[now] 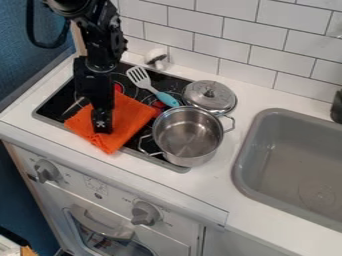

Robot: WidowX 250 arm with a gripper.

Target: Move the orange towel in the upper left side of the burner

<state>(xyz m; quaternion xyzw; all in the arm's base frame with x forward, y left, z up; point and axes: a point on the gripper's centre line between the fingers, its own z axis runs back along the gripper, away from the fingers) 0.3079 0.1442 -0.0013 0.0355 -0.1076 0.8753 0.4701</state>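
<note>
A toy-like kitchen before me, black cooktop (57, 102), steel pot (190, 134) on it, oven door (100, 241) below the cooktop, gray sink (294, 165) to its right, tiled wall (194, 21) behind it

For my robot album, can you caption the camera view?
Black end effector at an orange towel on the stove, beside a metal pot.

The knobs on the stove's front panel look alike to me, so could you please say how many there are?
2: the left knob near the panel's left end, and the right knob toward its other end, beyond the oven handle.
</note>
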